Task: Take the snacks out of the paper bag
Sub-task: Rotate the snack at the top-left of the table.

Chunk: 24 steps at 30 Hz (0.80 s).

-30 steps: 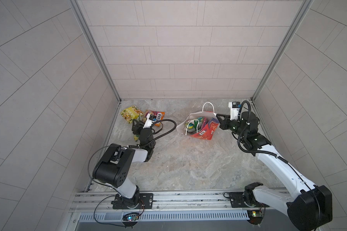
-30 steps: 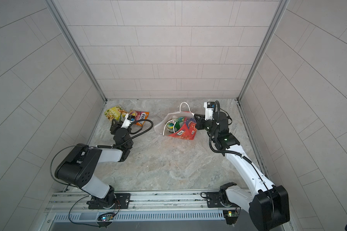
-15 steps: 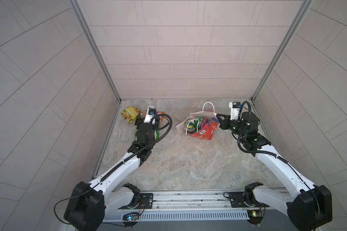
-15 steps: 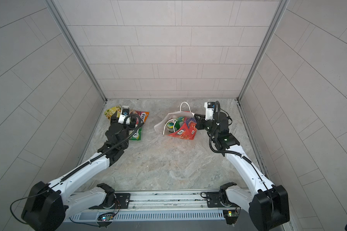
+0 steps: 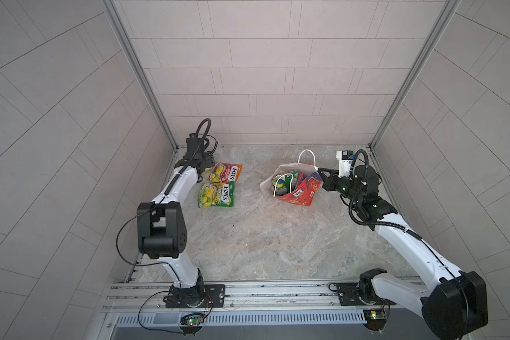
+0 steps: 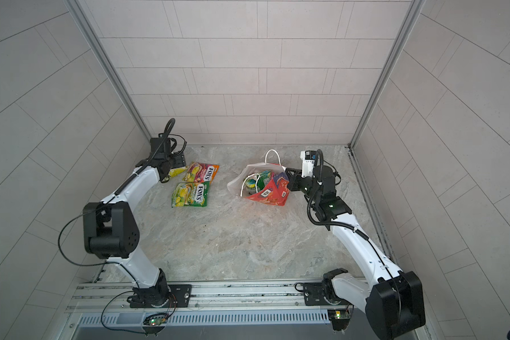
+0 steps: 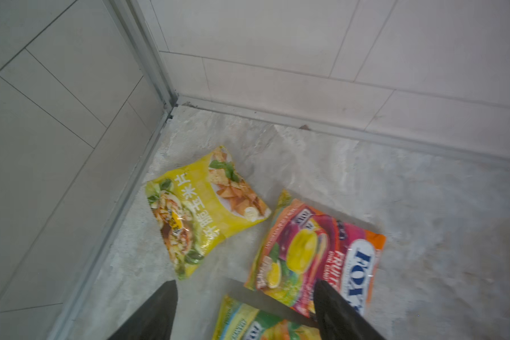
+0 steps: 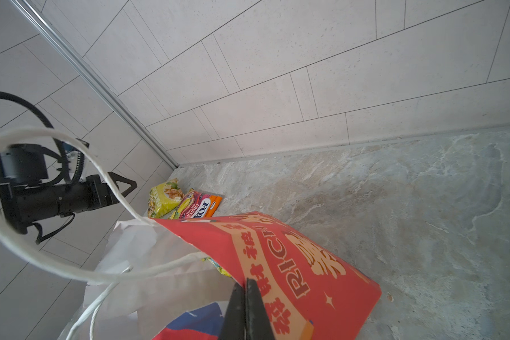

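Observation:
The red paper bag (image 5: 299, 192) (image 6: 270, 195) lies tilted on the table with its white mouth facing left. My right gripper (image 8: 246, 283) (image 5: 321, 174) is shut on its red rim (image 8: 277, 250). Several snacks (image 5: 284, 181) (image 6: 255, 180) show inside the mouth. Three snacks lie at the back left: a green FOX'S packet (image 5: 217, 195) (image 7: 256, 325), a pink-orange FOX'S packet (image 5: 226, 172) (image 7: 312, 259) and a yellow packet (image 7: 200, 209) (image 6: 177, 171). My left gripper (image 7: 245, 284) (image 5: 207, 161) hangs open and empty above these packets.
The back wall (image 5: 262, 88) and the left wall with its metal corner post (image 5: 147, 85) stand close to the left gripper. A white cord handle (image 8: 42, 265) loops in front of the right wrist camera. Bare marble table (image 5: 262, 235) lies in front.
My left gripper has let go of the green packet, opened wider, and risen toward the back left corner as the arm straightened up. The right gripper and bag have stayed still.

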{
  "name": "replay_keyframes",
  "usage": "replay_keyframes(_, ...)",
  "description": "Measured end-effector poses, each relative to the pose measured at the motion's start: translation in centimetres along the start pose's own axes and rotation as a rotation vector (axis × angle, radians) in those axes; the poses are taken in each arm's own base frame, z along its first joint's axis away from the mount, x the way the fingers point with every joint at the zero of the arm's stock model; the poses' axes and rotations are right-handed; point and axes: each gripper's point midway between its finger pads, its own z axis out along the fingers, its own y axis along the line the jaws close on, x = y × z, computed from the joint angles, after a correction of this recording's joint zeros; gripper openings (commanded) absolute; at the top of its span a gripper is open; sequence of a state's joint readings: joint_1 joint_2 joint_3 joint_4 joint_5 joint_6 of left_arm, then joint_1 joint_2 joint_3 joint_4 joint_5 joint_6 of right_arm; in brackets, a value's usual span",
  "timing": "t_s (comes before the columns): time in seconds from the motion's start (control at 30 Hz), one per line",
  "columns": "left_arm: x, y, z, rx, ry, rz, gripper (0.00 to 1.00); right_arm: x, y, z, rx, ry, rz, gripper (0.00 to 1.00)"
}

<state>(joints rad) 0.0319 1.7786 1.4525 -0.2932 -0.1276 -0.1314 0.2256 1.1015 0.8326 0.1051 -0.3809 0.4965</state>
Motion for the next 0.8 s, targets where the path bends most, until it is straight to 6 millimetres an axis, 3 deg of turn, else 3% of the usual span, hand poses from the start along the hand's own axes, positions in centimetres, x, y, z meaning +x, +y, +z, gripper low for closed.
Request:
replay_keyframes(0.23,-2.8,2.6,6.7,-0.029,0.135,0.103,0.94,-0.1,-0.2,0.0,0.004,-0.002,0.001,0.00)
replay_keyframes(0.53,0.9,4.6,12.8,0.035,0.313,0.164,0.96,0.0,-0.2,0.1,0.005,0.000,0.002,0.00)
replay_keyframes(0.7,3.1,6.7,14.2,0.028,0.381,0.142,0.96,0.0,-0.3,0.1,0.007,-0.001,0.002,0.00)
replay_keyframes(0.8,3.3,7.3,14.3,0.036,0.389,0.127,0.95,-0.1,-0.4,0.1,0.009,-0.002,0.002,0.00)
